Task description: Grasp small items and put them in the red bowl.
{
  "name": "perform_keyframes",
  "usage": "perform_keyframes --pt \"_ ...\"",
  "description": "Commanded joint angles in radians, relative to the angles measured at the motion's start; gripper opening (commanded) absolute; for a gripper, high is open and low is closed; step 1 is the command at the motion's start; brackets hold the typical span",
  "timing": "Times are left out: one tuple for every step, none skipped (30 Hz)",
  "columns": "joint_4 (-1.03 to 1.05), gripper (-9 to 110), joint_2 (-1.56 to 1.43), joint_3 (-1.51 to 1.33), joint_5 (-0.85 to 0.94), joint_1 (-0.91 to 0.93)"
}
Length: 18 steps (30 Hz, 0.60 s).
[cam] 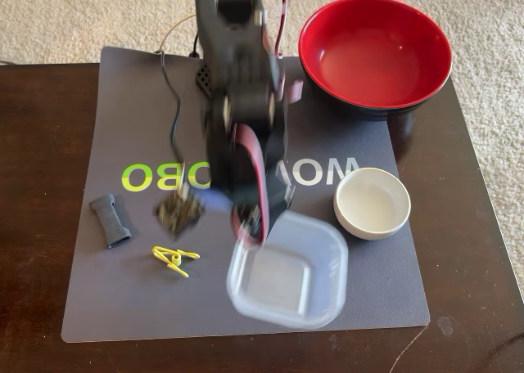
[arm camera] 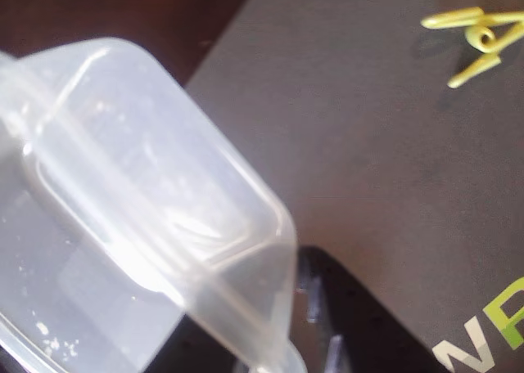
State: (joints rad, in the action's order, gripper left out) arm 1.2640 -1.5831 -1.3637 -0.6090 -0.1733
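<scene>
My gripper (cam: 252, 228) is shut on the back-left rim of the clear square plastic tub (cam: 288, 272), which looks blurred and tilted over the mat. In the wrist view the tub (arm camera: 123, 226) fills the left side, with one black finger (arm camera: 321, 312) under its rim. The red bowl (cam: 375, 52) stands empty at the back right. The small cream bowl (cam: 372, 203) sits right of the tub. The yellow-green wire clip (cam: 173, 258) lies left of the tub and also shows in the wrist view (arm camera: 479, 38). The dark grey bone-shaped piece (cam: 110, 219) lies at the far left.
A grey mat (cam: 115, 307) with green and white lettering covers the dark wooden table (cam: 41, 226). A black cable (cam: 172, 103) runs across the mat. Carpet surrounds the table.
</scene>
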Motion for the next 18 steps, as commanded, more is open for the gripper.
perform_keyframes --pt "0.018 0 -0.242 -0.074 -0.143 -0.184" --pt "0.038 0 -0.288 -0.112 -0.179 -0.245" --pt "0.054 0 -0.336 -0.158 -0.201 -0.31" --pt "0.08 0 -0.374 -0.199 -0.227 -0.376" --pt "0.112 0 -0.402 -0.235 -0.253 -0.439" --pt "0.133 0 -0.426 -0.27 -0.268 -0.494" --pt "0.147 0 -0.448 -0.308 -0.285 -0.543" --pt "0.166 0 -0.46 -0.339 -0.307 -0.586" --pt "0.175 0 -0.471 -0.367 -0.324 -0.624" --pt "0.176 0 -0.483 -0.394 -0.347 -0.66" --pt "0.176 0 -0.492 -0.42 -0.385 -0.69" --pt "0.173 0 -0.5 -0.44 -0.413 -0.715" --pt "0.169 0 -0.502 -0.446 -0.428 -0.738" --pt "0.17 0 -0.495 -0.453 -0.453 -0.758" --pt "0.17 0 -0.489 -0.46 -0.479 -0.778" --pt "0.169 0 -0.488 -0.469 -0.503 -0.798" --pt "0.166 0 -0.491 -0.48 -0.531 -0.818" --pt "0.164 0 -0.492 -0.485 -0.56 -0.836"
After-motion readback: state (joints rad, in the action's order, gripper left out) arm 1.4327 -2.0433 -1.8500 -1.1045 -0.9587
